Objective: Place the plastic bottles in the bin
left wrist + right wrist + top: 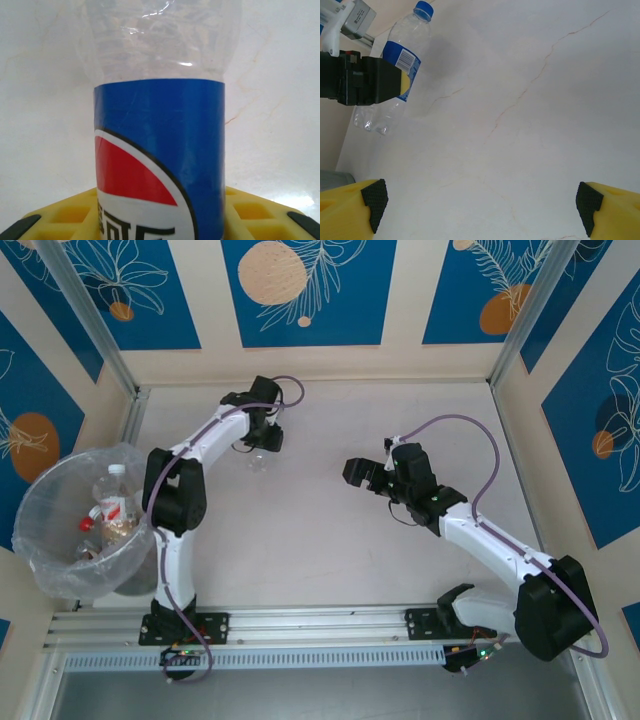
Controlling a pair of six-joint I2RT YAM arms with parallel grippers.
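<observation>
Grasp step judged complete: bottle (160, 150) is clamped at its label by the left pincer (262, 440), near the counter's (320, 540) far edge. Next, it is to be carried to the bin (22, 515) at the left edge and released. Left arm is stretched forward. Right pincer (480, 200) is held open, empty.
</observation>
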